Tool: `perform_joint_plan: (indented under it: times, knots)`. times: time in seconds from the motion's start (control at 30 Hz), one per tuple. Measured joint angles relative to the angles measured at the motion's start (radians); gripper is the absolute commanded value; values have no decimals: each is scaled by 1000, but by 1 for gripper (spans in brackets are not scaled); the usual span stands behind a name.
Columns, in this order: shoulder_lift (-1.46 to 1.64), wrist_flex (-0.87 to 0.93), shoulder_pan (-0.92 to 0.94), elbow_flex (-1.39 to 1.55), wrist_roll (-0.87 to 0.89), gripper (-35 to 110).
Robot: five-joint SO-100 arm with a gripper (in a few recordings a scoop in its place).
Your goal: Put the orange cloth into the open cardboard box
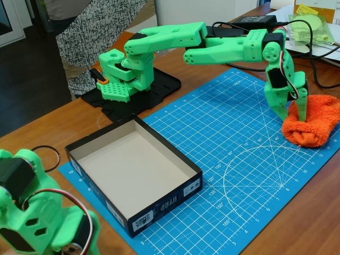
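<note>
The orange cloth [313,125] lies lumpy on the right side of the blue cutting mat, partly over the mat's edge. My green gripper [290,116] points down onto the cloth's left end. Its two fingers stand a little apart with a ridge of towel bunched up between them, so it looks shut on the cloth, which still rests on the mat. The open cardboard box [183,164], with black walls and a beige inside, stands empty at the mat's left front, well to the left of the gripper.
The blue cutting mat [239,159] covers part of the wooden table. My arm's base sits on a black plate [154,87] behind the box. A pale green packet [313,26], a black power brick [255,21] and cables lie at the back right. A person stands behind the table.
</note>
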Motion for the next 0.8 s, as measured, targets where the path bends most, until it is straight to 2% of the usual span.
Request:
perform_joint_plan:
  times: [0.2,0.43,0.8]
  knots:
    - [-100,130,-2,-236,12,-1]
    - [43,264,89,-255,107,-1]
    - [650,272,342,229,189,-1]
